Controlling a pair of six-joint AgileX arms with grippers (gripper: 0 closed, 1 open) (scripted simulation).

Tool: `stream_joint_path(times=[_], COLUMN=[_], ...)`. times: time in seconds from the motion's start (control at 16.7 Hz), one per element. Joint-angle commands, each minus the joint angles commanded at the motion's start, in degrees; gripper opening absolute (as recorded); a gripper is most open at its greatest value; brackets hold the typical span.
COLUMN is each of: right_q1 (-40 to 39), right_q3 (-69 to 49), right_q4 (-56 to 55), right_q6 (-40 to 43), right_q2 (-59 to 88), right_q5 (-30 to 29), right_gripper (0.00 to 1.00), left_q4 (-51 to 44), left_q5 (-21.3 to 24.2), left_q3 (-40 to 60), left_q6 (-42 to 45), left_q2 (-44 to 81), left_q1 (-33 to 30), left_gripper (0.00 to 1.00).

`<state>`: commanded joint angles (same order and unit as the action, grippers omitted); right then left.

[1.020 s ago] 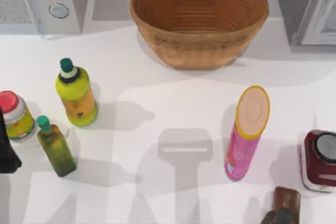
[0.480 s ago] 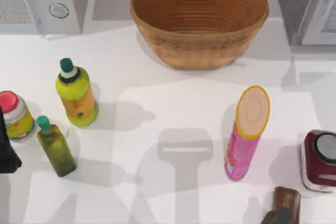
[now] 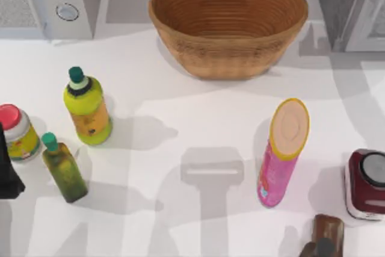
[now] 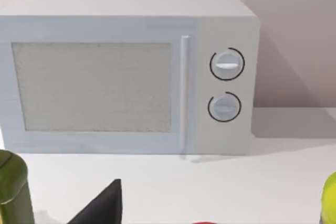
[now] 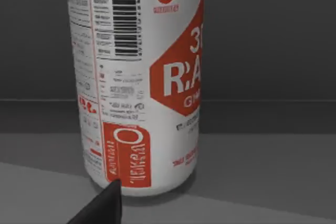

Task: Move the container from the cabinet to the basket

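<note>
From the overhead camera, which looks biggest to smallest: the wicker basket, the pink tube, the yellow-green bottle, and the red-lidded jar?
1. Basket, by far the largest.
2. Pink tube.
3. Yellow-green bottle, close to the tube in length; the tilt makes this unsure.
4. Red-lidded jar, smallest, though partly cut off at the edge.

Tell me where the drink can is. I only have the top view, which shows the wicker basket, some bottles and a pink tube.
Observer: In the right wrist view, the drink can, silver with a red-and-white label, stands upright on the grey floor of the cabinet.
Operator: Is the right gripper on it?
Observer: The right gripper sits low by the can's base; whether it touches the can cannot be told.
Operator: And the left arm?
Observer: The left gripper faces the front of the white microwave, whose door is shut.
</note>
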<state>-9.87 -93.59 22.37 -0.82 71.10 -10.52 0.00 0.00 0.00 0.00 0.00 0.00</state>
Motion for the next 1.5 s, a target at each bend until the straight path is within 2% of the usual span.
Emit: stream_joint_path(times=[0.24, 0.6, 1.08, 1.5], right_q1=[-0.7, -0.7, -7.6, -6.6], right_q3=[-6.1, -6.2, -10.6, -14.2], right_q4=[1.5, 1.3, -1.8, -1.7], right_q6=[-0.1, -0.1, 0.0, 0.0], right_q2=[4.8, 4.9, 12.2, 15.7], right_q5=[-0.7, -0.8, -8.3, -7.4], right_gripper=[1.00, 1.00, 1.00, 1.00], left_q4=[0.0, 0.0, 0.0, 0.0], left_q5=[0.0, 0.0, 0.0, 0.0], left_q3=[0.0, 0.0, 0.0, 0.0], left_q6=[0.0, 0.0, 0.0, 0.0], left_q2=[0.0, 0.0, 0.0, 0.0], left_q1=[0.0, 0.0, 0.0, 0.0], left_gripper=[1.00, 1.00, 1.00, 1.00])
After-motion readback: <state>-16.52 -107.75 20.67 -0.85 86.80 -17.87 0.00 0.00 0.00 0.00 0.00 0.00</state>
